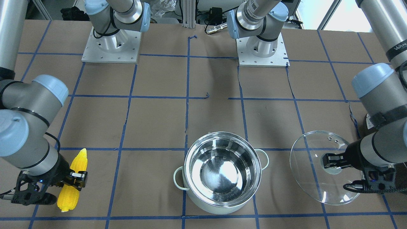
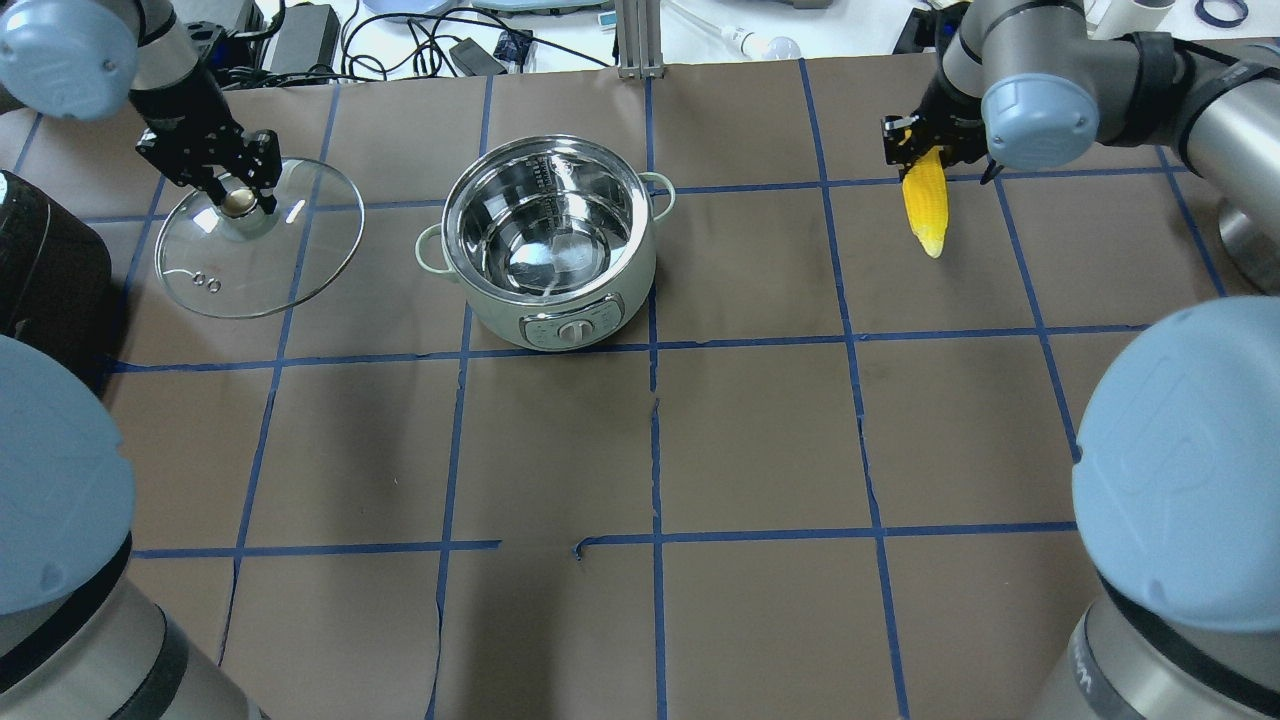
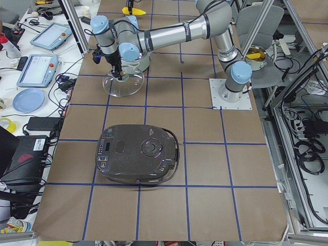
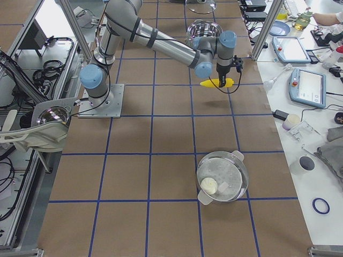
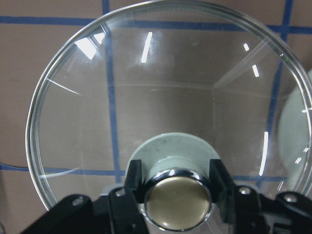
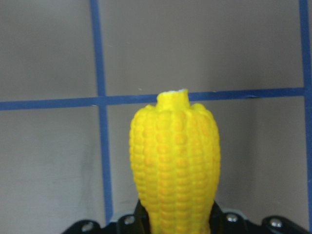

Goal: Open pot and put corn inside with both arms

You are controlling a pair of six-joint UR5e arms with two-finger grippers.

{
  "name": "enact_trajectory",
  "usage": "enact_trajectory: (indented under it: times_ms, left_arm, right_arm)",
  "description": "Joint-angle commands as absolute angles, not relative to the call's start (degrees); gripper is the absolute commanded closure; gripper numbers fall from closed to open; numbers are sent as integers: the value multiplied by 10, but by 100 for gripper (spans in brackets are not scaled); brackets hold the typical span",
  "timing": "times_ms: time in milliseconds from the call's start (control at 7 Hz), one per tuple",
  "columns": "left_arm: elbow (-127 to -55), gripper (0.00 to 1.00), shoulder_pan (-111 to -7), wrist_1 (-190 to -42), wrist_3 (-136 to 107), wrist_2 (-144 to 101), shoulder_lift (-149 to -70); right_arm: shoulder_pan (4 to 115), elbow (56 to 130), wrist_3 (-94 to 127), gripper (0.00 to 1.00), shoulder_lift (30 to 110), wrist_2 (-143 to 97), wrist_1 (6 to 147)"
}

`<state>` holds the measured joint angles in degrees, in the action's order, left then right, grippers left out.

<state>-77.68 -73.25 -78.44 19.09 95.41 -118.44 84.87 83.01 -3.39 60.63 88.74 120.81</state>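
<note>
The pot point(image 2: 500, 312) stands open on the tabletop point(image 2: 760, 440), toward the far edge, with its shiny steel inside showing. On the robot's left side of it, the left arm's fingers point(image 5: 219, 178) are closed on the knob point(image 5: 178, 202) of the glass lid point(image 2: 262, 262). The lid hangs roughly level and well apart from the pot, clear of the tabletop. Its outer edge is near the dark appliance point(image 2: 45, 260) at the tabletop's left end.

On the robot's right, the right arm's fingers point(image 1: 79, 176) are clamped across the middle of the corn point(image 2: 925, 205). The corn lies roughly level and hangs well above the brown paper, its tapered tip pointing back toward the robot. A wide span of brown tabletop, crossed by blue tape lines point(image 2: 840, 300), lies between corn and pot.
</note>
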Motion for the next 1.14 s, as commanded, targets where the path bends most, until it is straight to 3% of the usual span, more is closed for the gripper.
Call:
enact_trajectory:
  times_ms: [0,429,714,857,1000]
  left_arm:
    - [-928,100,-699,-636,224,950,-1144]
    - [-1050,100,-686,-515,224,919,-1107]
    - [-1059,100,-680,-514,225,887,-1107]
    - [-1059,100,-673,-514,225,885,-1111]
    - [-1057,75,-673,-513,226,886,-1115]
  right_arm:
    - [955,777,49,76,627,889,1165]
    - [1106,653,208,76,567,915,1139]
    - [1158,570,276,76,495,916,1141]
    - [1177,567,280,76,480,916,1143]
    - [1190,569,291,76,468,918,1144]
